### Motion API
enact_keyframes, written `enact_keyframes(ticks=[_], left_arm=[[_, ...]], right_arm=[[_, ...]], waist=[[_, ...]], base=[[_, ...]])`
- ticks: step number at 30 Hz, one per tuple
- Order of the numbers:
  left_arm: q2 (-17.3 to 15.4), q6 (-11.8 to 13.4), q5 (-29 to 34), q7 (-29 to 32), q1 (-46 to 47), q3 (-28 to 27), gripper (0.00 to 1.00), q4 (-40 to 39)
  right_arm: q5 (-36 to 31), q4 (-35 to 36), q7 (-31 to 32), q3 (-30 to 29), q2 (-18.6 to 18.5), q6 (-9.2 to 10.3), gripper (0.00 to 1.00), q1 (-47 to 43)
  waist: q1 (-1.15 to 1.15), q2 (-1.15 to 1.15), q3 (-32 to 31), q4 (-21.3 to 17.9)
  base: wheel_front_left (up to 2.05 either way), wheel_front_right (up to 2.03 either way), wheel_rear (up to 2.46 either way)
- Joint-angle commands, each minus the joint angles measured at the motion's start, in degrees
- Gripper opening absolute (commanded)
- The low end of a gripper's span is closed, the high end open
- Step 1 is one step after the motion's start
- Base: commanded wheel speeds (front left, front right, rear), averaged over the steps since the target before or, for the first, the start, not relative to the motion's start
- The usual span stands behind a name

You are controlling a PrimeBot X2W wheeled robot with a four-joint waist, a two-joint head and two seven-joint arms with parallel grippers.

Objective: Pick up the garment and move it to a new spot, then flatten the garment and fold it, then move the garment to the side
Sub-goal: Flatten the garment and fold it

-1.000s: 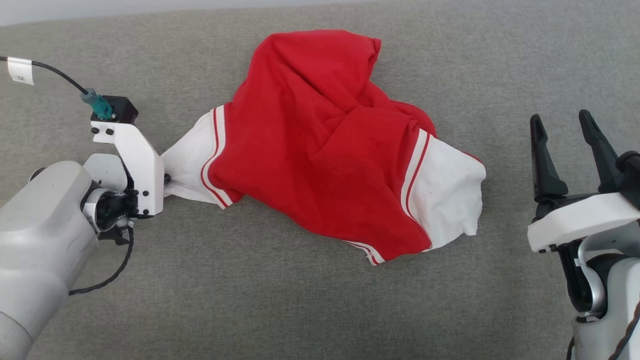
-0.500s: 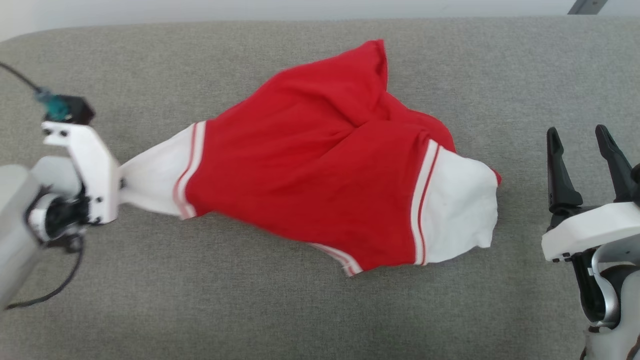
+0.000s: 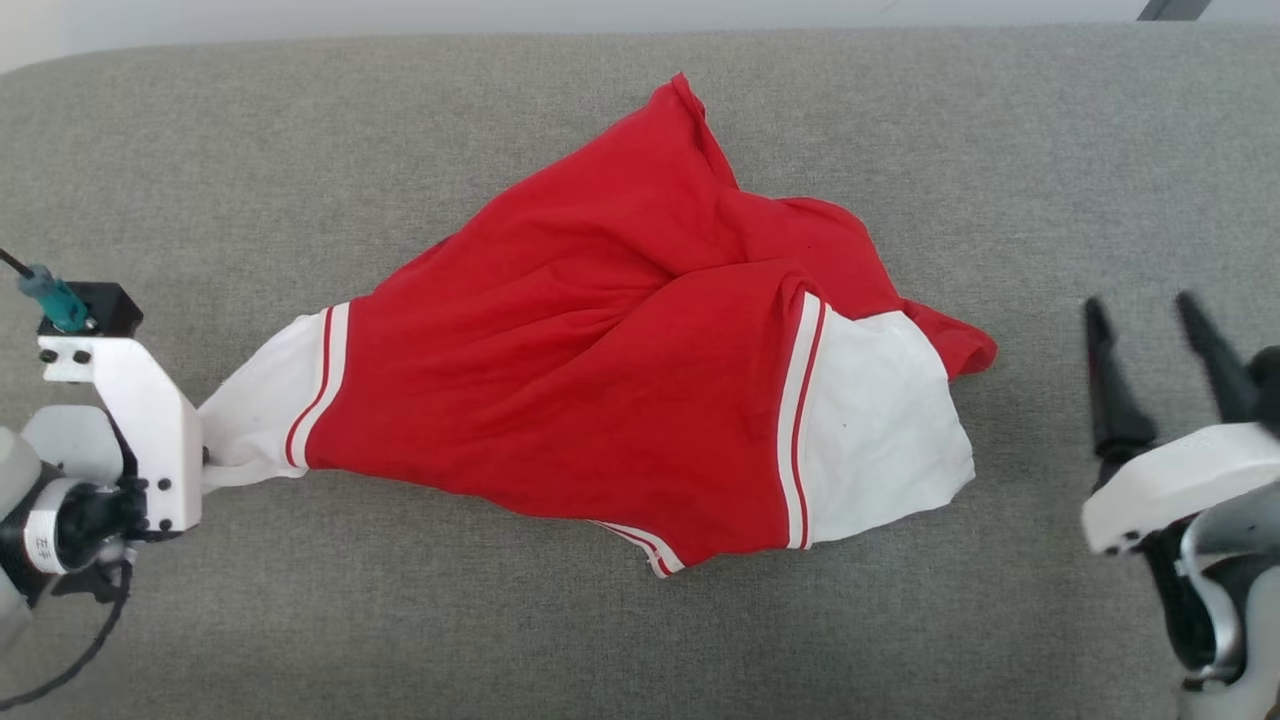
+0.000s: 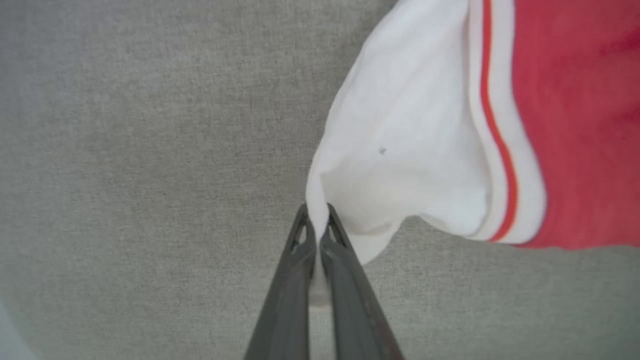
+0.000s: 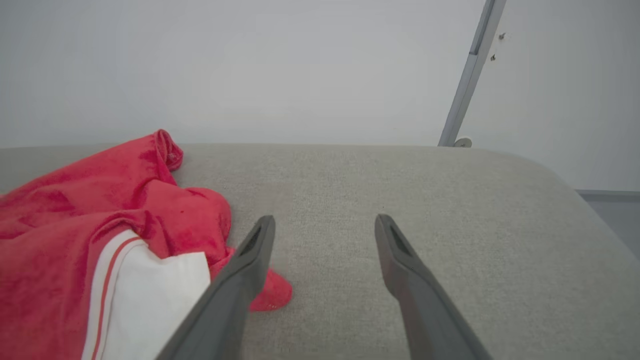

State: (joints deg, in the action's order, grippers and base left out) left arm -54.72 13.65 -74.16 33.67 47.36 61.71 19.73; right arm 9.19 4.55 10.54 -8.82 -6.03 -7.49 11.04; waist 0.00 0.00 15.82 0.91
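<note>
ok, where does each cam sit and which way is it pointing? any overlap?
Head: on the head, looking down at the garment on the grey surface; left gripper at left edge, right gripper lower right.
Left wrist: on the left wrist, looking down along shut fingers pinching a white sleeve.
Right wrist: on the right wrist, looking low across the surface toward a pale wall, between open fingers.
Shared: head and left wrist both show the pinched sleeve.

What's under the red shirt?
The grey fabric surface shows around the red shirt; anything beneath its bunched folds is covered. The left claw pinches its white sleeve edge.
</note>
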Motion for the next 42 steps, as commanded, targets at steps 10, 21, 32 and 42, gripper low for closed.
enact_keyframes(ticks=[10, 21, 32, 42], left_arm=[[1.0, 1.6, -0.4, -2.3, -2.4, -0.4, 0.0, -3.6], [3.9, 0.9, 0.6, -2.7, -0.8, 0.1, 0.0, -4.2], [6.5, -0.8, 1.3, -4.0, -0.1, 0.2, 0.0, -1.9], [7.0, -2.4, 0.9, -4.7, 0.4, -0.2, 0.0, 0.2]], right_arm=[[10.5, 0.6, 15.9, 10.5, -5.4, 0.0, 1.0, -5.1], [10.4, -1.8, 25.2, 13.3, -9.0, 0.0, 1.0, -3.0], [11.7, -12.1, 31.7, 18.4, -10.5, 0.0, 1.0, -0.6], [14.7, -10.9, 32.7, 20.0, -12.4, 0.0, 0.0, 1.5]], waist=[[0.0, 0.0, 0.2, 0.9], [0.0, 0.0, 1.1, 3.6], [0.0, 0.0, 1.5, 5.1], [0.0, 0.0, 1.2, 4.8]], base=[[0.0, 0.0, 0.0], [0.0, 0.0, 0.0], [0.0, 0.0, 0.0], [0.0, 0.0, 0.0]])
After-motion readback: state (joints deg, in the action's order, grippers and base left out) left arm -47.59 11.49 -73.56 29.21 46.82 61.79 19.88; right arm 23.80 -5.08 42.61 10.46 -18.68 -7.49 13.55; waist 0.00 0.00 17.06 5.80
